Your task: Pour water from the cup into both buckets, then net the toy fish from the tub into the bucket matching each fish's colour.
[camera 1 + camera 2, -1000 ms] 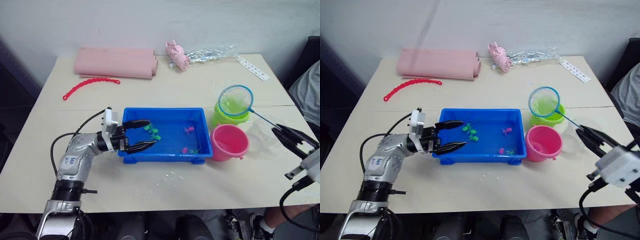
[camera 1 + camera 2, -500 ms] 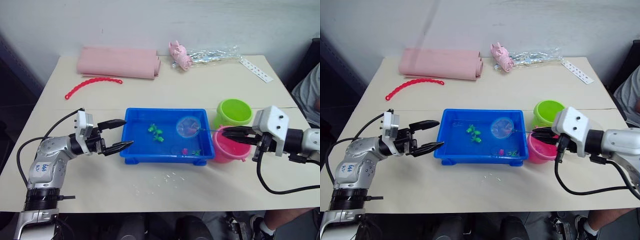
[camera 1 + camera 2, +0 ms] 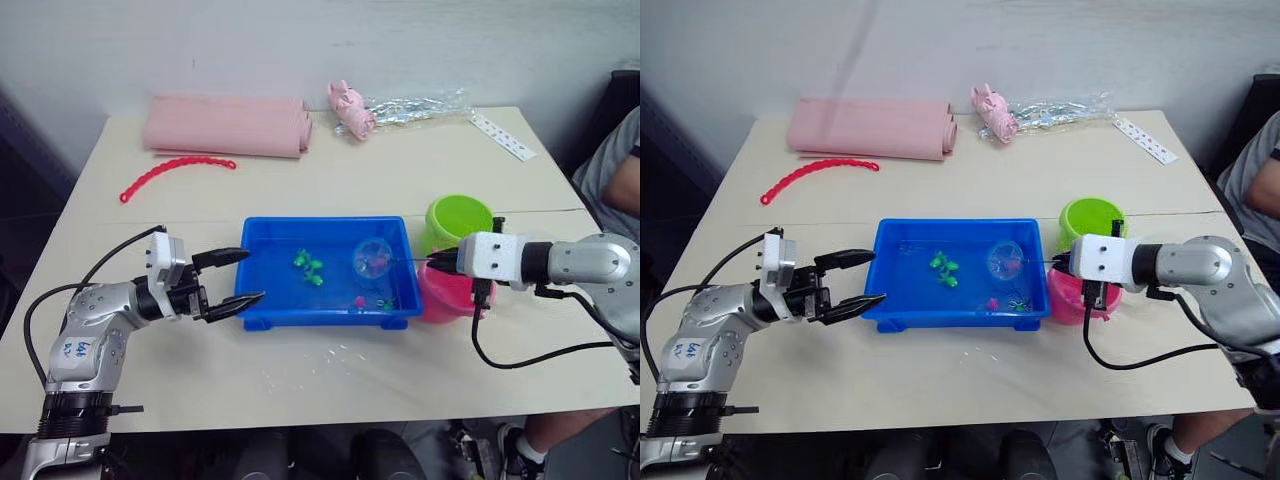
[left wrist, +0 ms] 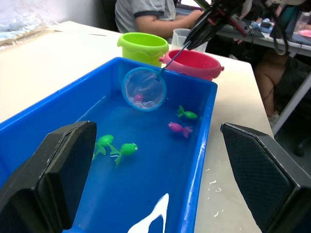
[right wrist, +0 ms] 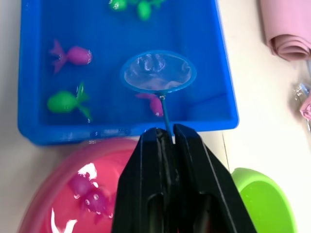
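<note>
Gripping, right gripper point(image 5: 167, 138): black fingers pinched together on the thin wire handle of the net point(image 5: 158, 72), above the pink bucket point(image 3: 452, 292).
Left gripper point(image 3: 243, 277): fingers spread wide apart, holding nothing, its tips at the tub's left end wall.
Tub point(image 3: 262, 312): shallow bright blue rectangular tray with a rolled rim, near the middle of the table point(image 3: 330, 380), water inside.
Net: blue ring with clear mesh held over the tub's right half, a pink fish point(image 5: 155, 104) right at the ring.
Other toy fish: two green ones point(image 3: 308, 267) left of centre; one pink point(image 5: 70, 55) and one green point(image 5: 66, 101) at the near right.
Pink bucket: round smooth plastic, touching the tub's right end, holding water and a pink fish point(image 5: 88, 190).
Green bucket point(image 3: 459, 221): lime, round, just behind the pink one.
Cup point(image 4: 182, 37): clear, beyond the buckets in the left wrist view.
Open room: bare tabletop along the near edge and behind the tub.
Far edge: red bead chain point(image 3: 174, 172), rolled pink cloth point(image 3: 225, 126), crinkled clear wrapper point(image 3: 405, 106).
Right edge: a seated person point(image 3: 610, 170).
</note>
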{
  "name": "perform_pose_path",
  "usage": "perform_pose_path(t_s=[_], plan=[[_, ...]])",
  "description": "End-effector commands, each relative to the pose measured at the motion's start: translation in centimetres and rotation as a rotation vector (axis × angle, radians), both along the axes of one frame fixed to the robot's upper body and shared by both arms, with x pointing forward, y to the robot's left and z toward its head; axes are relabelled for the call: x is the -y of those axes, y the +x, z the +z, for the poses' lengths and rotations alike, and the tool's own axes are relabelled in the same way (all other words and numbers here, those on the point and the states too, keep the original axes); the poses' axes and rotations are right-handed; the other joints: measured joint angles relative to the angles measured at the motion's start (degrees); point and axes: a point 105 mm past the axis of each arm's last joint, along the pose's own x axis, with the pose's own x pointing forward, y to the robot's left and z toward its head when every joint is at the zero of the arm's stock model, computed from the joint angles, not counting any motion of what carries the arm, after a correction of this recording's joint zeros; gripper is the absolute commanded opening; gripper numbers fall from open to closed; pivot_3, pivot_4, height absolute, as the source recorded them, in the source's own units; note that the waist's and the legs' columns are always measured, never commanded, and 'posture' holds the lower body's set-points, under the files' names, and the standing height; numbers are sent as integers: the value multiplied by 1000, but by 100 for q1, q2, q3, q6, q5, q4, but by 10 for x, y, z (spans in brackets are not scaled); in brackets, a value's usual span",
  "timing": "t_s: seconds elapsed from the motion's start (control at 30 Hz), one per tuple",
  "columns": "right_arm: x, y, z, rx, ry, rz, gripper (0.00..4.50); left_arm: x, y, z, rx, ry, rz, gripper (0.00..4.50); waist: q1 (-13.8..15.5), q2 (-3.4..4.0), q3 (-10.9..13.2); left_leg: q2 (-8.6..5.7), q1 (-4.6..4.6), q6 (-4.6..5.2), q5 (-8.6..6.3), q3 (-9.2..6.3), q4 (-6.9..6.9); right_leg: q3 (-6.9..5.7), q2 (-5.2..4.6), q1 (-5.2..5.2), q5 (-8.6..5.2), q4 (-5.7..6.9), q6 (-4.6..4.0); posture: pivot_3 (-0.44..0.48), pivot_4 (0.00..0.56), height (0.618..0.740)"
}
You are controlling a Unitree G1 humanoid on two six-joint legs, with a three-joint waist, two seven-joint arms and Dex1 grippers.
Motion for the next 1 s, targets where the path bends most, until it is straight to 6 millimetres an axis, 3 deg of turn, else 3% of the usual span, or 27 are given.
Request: perform_pose_path(t_s=[0.03,0.3,0.47,0.67,1.0], plan=[[-5,3,-7,90,-148,129,0,6,-5,8,31,33,-43,4477,0,0,0,0,3,-1,0,2,-3,1,0,0,0,0,0,0,150,740],[-15,9,-18,80,-179,221,0,11,-5,13,36,34,-44,4477,-1,0,0,0,6,-2,1,3,-3,2,0,1,0,0,0,0,150,740],[-23,-5,-29,16,-223,348,0,10,-6,15,37,35,-33,4477,2,0,0,0,5,-2,1,3,-5,2,0,1,0,0,0,0,150,740],[-36,-5,-23,-53,-73,326,0,9,-9,15,35,36,-21,4477,4,0,0,1,7,-2,1,2,-4,2,0,3,0,1,0,0,150,740],[-27,-3,-6,-177,60,239,0,9,-9,16,43,29,-6,4477,8,0,0,0,7,-2,1,2,-5,2,-1,3,0,-1,0,0,150,740]])
